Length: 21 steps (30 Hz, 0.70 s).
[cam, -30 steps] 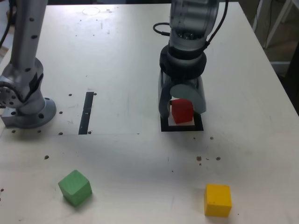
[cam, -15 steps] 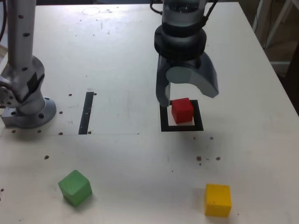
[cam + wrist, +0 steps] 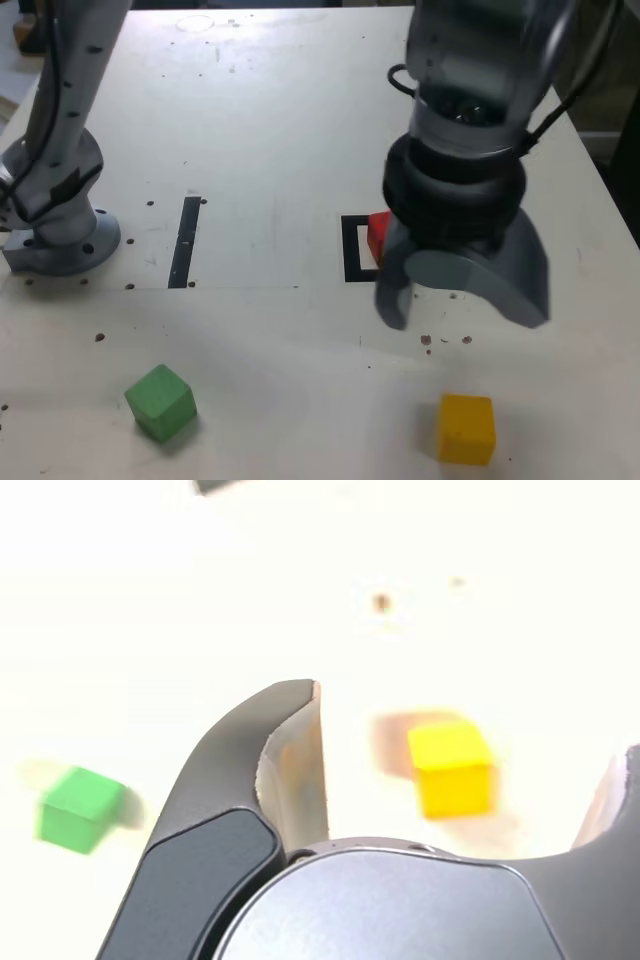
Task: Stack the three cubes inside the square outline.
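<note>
My gripper (image 3: pixel 460 305) hangs open and empty above the table, between the square outline (image 3: pixel 352 250) and the yellow cube (image 3: pixel 466 428). Only a sliver of the red cube (image 3: pixel 377 236) shows inside the outline; the arm hides the rest of both. The yellow cube sits near the front edge at the exterior view's right, below the gripper. The green cube (image 3: pixel 160 400) lies at the front on the exterior view's left. In the wrist view the yellow cube (image 3: pixel 450 767) shows between the spread fingers (image 3: pixel 295 770), and the green cube (image 3: pixel 78 807) lies off to the side.
My grey arm's base (image 3: pixel 55 215) stands at the exterior view's left. A narrow black strip (image 3: pixel 185 241) lies flat on the white table (image 3: pixel 250 120) beside it. Small dark specks (image 3: pixel 445 340) dot the table in front of the outline.
The gripper has let go of the red cube, which stays in the outline, risen, and swung toward the camera and the exterior view's right, over the space before the yellow cube.
</note>
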Tool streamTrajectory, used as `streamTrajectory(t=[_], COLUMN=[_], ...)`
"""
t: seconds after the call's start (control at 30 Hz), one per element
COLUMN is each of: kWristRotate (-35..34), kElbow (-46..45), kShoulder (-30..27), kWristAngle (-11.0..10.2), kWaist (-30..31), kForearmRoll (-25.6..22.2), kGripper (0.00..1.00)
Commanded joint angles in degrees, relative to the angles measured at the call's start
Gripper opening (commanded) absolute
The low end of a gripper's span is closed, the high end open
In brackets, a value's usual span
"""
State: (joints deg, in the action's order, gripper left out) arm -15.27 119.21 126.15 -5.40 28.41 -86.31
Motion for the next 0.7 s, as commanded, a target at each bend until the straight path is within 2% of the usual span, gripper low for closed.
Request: streamTrajectory(t=[0.0,0.1,0.43,0.67], kWristRotate=[-0.9,-1.8,-2.5,-2.9], kElbow=[3.9,6.2,8.7,9.0], kShoulder=[1.8,3.9,9.1,10.7], kWristAngle=[0.4,1.2,5.7,6.1], kWaist=[1.0,1.7,2.7,3.3], kForearmRoll=[-0.8,-1.4,-1.6,-1.9], kGripper=[0.97,0.96,0.92,0.88])
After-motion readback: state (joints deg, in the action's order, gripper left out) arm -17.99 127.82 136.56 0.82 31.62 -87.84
